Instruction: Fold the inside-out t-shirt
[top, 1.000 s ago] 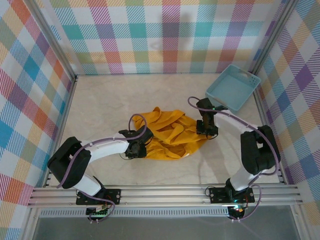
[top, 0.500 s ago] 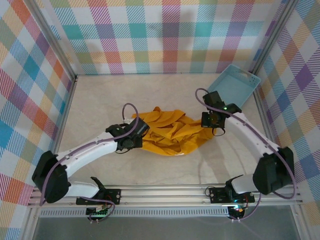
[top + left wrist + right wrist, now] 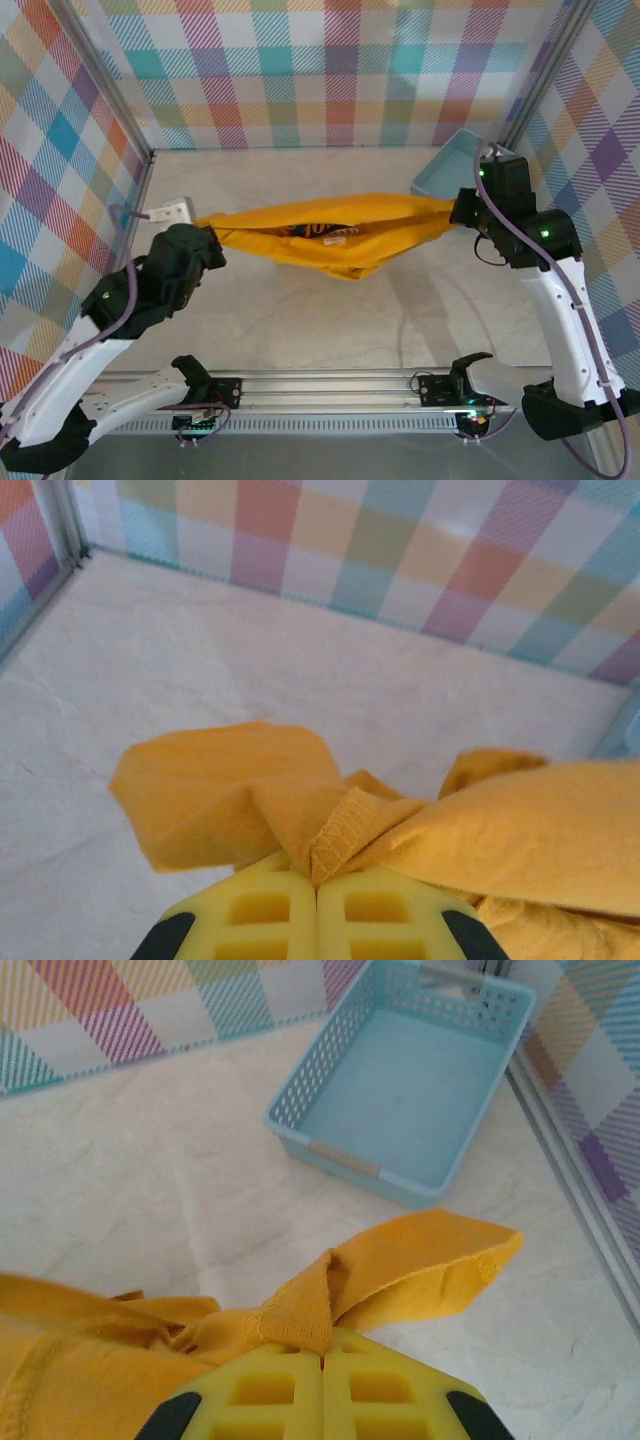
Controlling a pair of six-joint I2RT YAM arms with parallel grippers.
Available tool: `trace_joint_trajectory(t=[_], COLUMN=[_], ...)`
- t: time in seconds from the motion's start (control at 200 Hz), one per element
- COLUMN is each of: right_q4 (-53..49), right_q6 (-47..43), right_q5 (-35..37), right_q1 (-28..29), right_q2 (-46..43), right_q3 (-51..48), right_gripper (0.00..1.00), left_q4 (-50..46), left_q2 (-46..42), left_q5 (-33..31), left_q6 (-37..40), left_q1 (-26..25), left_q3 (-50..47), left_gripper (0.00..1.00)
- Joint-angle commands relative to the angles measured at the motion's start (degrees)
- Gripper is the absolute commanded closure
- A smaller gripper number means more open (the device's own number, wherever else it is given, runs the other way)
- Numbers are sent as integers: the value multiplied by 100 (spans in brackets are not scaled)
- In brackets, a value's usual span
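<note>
The inside-out t-shirt (image 3: 330,235) is a mustard-orange cloth stretched in the air between both arms, sagging in the middle, with dark lettering showing in a fold. My left gripper (image 3: 208,240) is shut on its left end. In the left wrist view a stitched hem of the t-shirt (image 3: 340,830) is pinched between the yellow fingers of the left gripper (image 3: 318,880). My right gripper (image 3: 458,210) is shut on the right end. The right wrist view has a ribbed edge of the t-shirt (image 3: 300,1315) clamped in the right gripper (image 3: 322,1355).
A light blue basket (image 3: 455,165) sits on the table at the back right, partly behind the right arm, and stands empty (image 3: 420,1070). Plaid walls enclose the cream table (image 3: 300,320). A metal rail (image 3: 330,385) runs along the near edge.
Both grippers closed on the shirt and rose, pulling apart: the left went left, the right went right and back. The crumpled shirt left the table and now hangs stretched between them.
</note>
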Motion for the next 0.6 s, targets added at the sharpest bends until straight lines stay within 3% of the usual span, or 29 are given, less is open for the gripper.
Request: trace_joint_trajectory(t=[0.0,0.06,0.16,0.25,0.35,0.45,0.595], right_q4=[-140,241,816,1213,1543,1643,1803], right_q6=[204,264,304,321,100,-298,-312], right_q5=[-527,-793,-1080,-1163,-1265,-1365,-1678], right_q1=[-13,-9,-40,-131,-185,-145,-106], right_q2=[390,753,1619,2382,2847,2763,2223], right_q3=[-540,-889,-1274,-1392,-1450,-1539,-1952], right_gripper=[97,96,96,92,73,54,45], left_q4=[-365,-676,-487,-235,-181,-153,-54], left_q2=[664,1295,2064,2509,2971,3273,3316], left_q5=[-118,202,1364,2012,2326,2499,2435], left_q6=[115,-63,-37,75,255,394,410], left_q1=[413,894,1807,2255,2386,2386,2391], left_q3=[-190,-155,-413,-589,-541,-467,-531], left_gripper=[99,100,100,100,100,100,100])
